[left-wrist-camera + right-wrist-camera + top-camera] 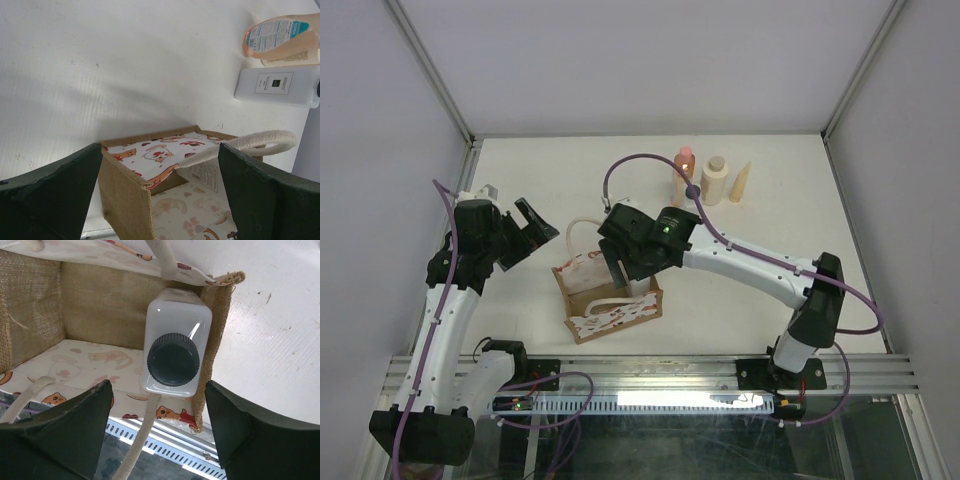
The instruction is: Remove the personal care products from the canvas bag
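Currently the right gripper (157, 385) hangs over the open top of the canvas bag (615, 318); its jaws are spread wide and grip nothing; its fingers (60, 435) stand on either side of the inner white bottle (175, 325) without touching it. That bottle stands upright in a corner of the bag, against the burlap wall, dark grey cap (173, 360) facing the wrist camera; a rope handle (165, 260) crosses just beside it. The left gripper (160, 150) hangs to the left of the bag, aimed at its corner; jaws wide, holding nothing. The bag sits on the table (520, 170) close to the near edge. Outside the bag, at the far side of the table: the orange bottle (685, 165); the beige bottle (715, 180) just beside it; the outer white bottle (277, 86) close by.
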### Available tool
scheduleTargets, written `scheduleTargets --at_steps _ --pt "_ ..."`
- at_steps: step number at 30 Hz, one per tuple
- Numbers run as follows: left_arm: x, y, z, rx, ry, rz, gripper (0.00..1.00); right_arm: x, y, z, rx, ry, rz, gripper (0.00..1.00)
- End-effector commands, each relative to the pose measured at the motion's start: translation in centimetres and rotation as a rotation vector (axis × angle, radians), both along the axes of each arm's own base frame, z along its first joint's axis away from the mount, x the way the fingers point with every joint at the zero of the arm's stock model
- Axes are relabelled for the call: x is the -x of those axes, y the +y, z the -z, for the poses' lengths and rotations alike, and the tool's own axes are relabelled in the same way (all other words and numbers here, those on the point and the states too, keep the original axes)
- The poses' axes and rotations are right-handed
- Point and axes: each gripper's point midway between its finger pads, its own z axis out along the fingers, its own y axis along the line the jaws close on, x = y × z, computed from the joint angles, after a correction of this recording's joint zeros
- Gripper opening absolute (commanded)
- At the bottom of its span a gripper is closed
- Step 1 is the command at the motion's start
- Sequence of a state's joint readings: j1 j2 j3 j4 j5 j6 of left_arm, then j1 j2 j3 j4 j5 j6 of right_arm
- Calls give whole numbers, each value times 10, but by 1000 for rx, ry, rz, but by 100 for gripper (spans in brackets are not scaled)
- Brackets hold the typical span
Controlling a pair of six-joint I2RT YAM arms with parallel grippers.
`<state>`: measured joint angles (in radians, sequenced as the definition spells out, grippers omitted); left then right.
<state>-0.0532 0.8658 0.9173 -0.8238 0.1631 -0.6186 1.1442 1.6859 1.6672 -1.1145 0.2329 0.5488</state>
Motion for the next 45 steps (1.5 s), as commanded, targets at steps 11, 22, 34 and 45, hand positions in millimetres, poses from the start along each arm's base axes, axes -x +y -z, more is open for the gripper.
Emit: scheduleTargets --at_steps 11,22,34,45 --pt "2 -5 -6 3 -32 40 99 -9 14 4 -1 -25 23 71" --pt "1 -5 -9 -2 -38 39 99 -30 20 19 41 -87 108 66" --pt "2 -4 -7 -6 -33 38 99 -28 26 40 82 -53 89 57" --pt "4 -5 -5 -2 -30 42 99 -27 39 1 -31 -80 11 20"
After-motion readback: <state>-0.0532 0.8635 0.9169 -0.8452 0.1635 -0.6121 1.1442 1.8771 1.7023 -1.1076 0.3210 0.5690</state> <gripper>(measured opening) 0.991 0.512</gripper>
